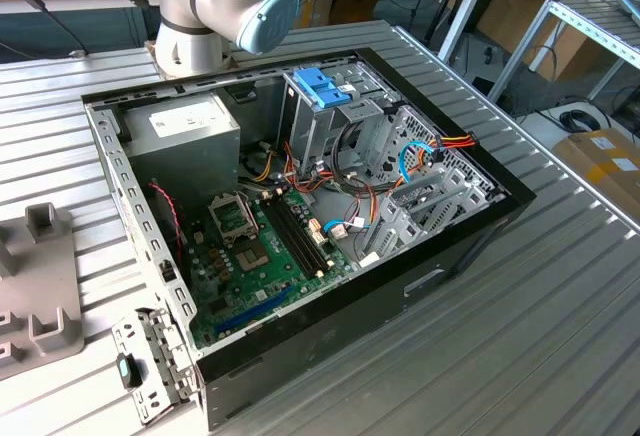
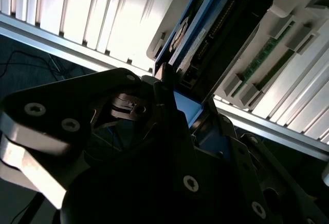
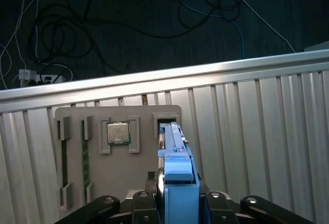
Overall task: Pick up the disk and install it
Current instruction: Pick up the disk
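Your gripper (image 3: 177, 206) is squeezed tight on the disk (image 3: 174, 147), which is now held in the air above the grey tray, where it stood on its thin edge (standing up, I think, keeps its flat sides easy to grab).

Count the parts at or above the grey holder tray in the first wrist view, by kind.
memory sticks: 2
processor chip: 1
the disk, blue-framed, between the jaws: 1
total: 4
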Motion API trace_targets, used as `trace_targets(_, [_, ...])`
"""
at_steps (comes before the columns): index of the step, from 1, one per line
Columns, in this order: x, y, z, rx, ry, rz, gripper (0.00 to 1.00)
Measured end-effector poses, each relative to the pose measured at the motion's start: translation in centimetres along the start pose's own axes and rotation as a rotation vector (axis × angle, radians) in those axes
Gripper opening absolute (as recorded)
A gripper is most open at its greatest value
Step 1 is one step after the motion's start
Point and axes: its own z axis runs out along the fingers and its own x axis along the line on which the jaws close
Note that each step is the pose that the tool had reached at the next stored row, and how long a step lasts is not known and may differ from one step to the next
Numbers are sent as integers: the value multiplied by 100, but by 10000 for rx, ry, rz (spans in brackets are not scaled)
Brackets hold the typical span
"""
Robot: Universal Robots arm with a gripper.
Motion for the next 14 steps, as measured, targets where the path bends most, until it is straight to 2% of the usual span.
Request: trace_targets(14, [-3, -1, -53, 0, 0, 0, 37])
